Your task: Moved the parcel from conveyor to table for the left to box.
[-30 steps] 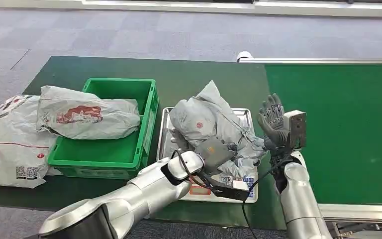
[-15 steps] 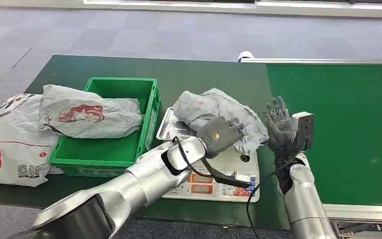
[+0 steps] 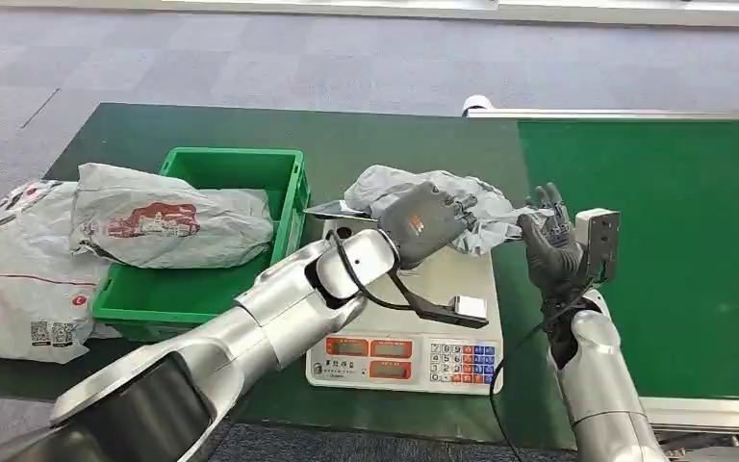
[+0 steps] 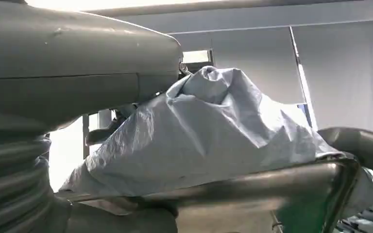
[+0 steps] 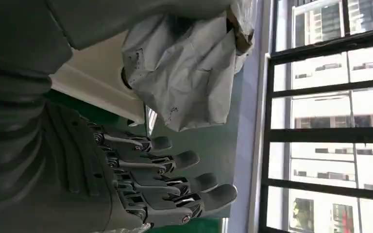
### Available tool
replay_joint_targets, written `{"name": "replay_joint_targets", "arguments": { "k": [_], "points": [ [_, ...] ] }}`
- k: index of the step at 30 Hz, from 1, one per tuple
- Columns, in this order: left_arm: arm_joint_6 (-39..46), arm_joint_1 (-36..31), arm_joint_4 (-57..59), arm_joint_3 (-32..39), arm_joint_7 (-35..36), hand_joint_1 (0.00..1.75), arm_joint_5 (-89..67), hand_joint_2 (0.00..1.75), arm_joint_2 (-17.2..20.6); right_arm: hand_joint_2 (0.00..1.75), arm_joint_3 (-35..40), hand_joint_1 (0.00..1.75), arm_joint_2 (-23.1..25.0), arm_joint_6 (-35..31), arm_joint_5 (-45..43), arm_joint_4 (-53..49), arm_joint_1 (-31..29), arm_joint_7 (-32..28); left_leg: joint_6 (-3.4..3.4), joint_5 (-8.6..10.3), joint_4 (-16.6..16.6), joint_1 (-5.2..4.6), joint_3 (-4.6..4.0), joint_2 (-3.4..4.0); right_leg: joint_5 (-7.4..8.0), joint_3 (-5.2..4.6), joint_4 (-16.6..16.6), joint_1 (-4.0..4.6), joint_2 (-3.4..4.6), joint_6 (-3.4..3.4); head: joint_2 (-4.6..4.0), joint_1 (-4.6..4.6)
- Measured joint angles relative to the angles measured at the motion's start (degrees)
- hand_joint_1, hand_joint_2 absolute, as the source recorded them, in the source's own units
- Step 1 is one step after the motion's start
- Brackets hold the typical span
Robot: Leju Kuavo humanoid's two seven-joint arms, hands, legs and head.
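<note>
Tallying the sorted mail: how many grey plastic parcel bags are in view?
3. One grey plastic parcel bag lies across the green crate, one on the table beside it, one held by the left robot hand. More may be hidden.

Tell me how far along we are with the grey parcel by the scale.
Done: the parcel is off the conveyor. In hand: the left hand grips it, raised above the scale, and the scale's metal tray looks tilted up beneath it. The right hand is open beside it. Left: carrying it to the green crate, where one parcel already lies.
</note>
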Motion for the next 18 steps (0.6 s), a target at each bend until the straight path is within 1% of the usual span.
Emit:
{"name": "replay_joint_targets", "arguments": {
  "k": [4, 10, 18],
  "points": [
    [-1.88, -0.02, -0.5, 1.38, -0.32, 1.75, 0.2, 1.75, 0.09, 1.75, 0.24, 0.0, -0.94, 1.33, -1.22, -0.13, 0.51, 0.81, 0.02, -0.03, 0.0, 0.0, -0.03, -0.01, -0.03, 0.0, 0.0, 0.0, -0.01, 0.0, 0.0, 0.0],
    [-2.13, -0.02, -1.01, 2.21, -0.68, 1.75, 0.24, 1.75, 0.35, 1.75, 0.61, 0.0, -1.73, 1.62, -1.55, -0.39, 1.25, 0.86, 0.02, -0.04, 0.0, 0.0, -0.03, 0.01, -0.02, -0.02, 0.0, 0.0, 0.01, 0.0, 0.0, 0.0],
    [-2.76, -0.03, -1.46, 2.73, -0.94, 1.75, 0.24, 1.75, 0.42, 1.75, 0.68, 0.0, -1.77, 1.62, -1.99, -1.46, 2.05, 1.2, 0.01, -0.04, 0.0, 0.0, -0.03, 0.02, -0.03, -0.04, 0.0, 0.0, 0.02, 0.0, 0.0, 0.0]
  ]
}}
